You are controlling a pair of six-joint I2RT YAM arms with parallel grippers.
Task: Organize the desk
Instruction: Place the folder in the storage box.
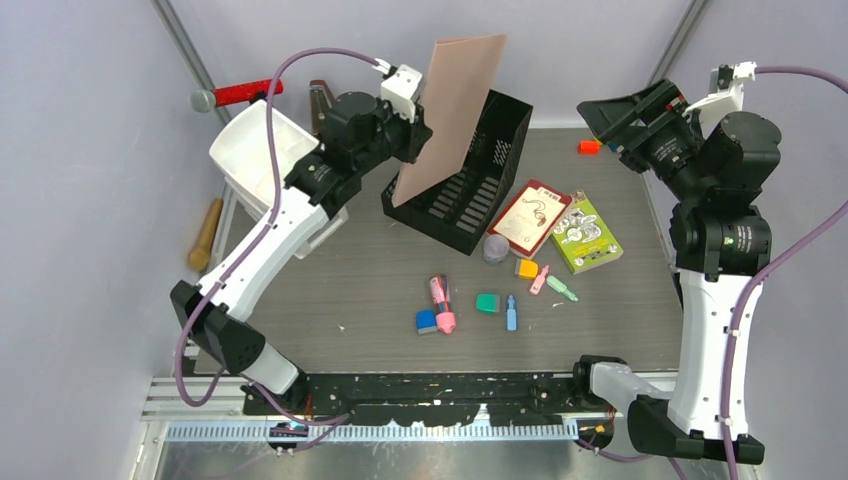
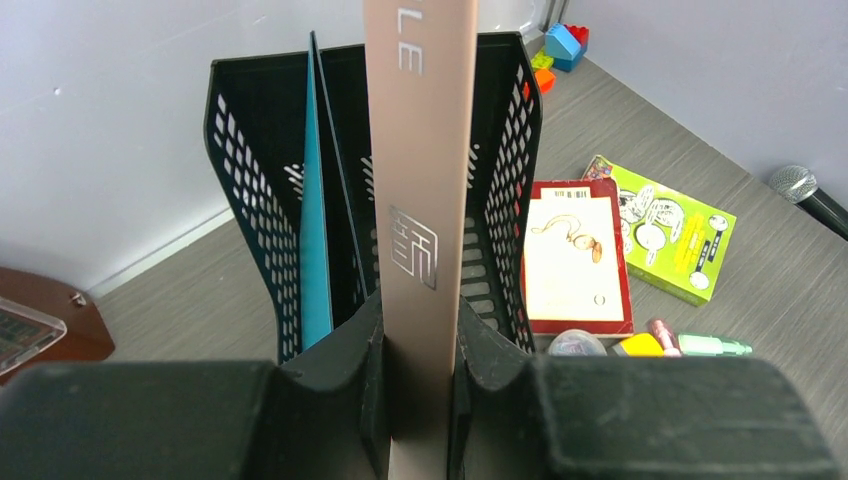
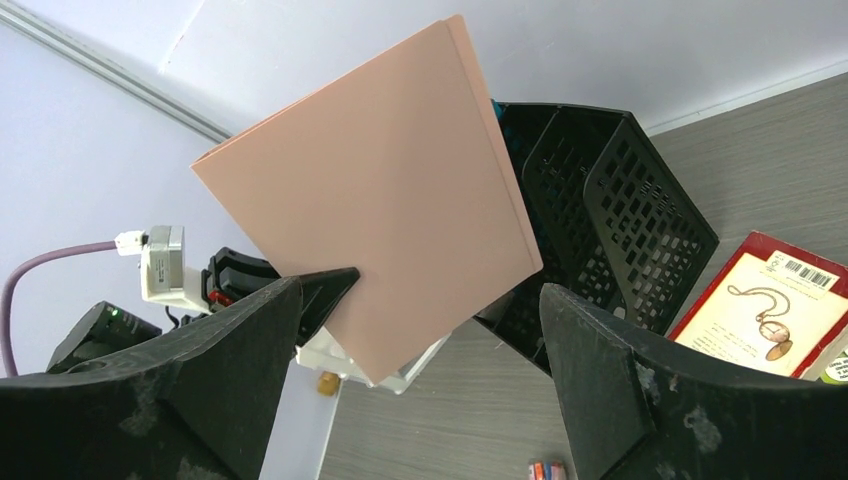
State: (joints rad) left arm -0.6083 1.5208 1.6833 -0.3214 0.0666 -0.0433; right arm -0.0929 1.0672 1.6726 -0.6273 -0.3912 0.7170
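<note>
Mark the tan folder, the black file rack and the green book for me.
tan folder [image 1: 455, 110], top external view, middle of its broad face.
black file rack [image 1: 487, 165], top external view, on its perforated wall.
green book [image 1: 586, 233], top external view, centre of its cover.

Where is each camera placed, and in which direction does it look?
Top external: above and behind the robot, looking down on the desk; left arm and right arm show, left gripper holding a pink folder.
Left wrist: on the left arm, looking past the folder into the black rack; its fingers show.
Right wrist: on the right arm, facing folder and rack; its open fingers show.
Shared: all three see folder and rack.
</note>
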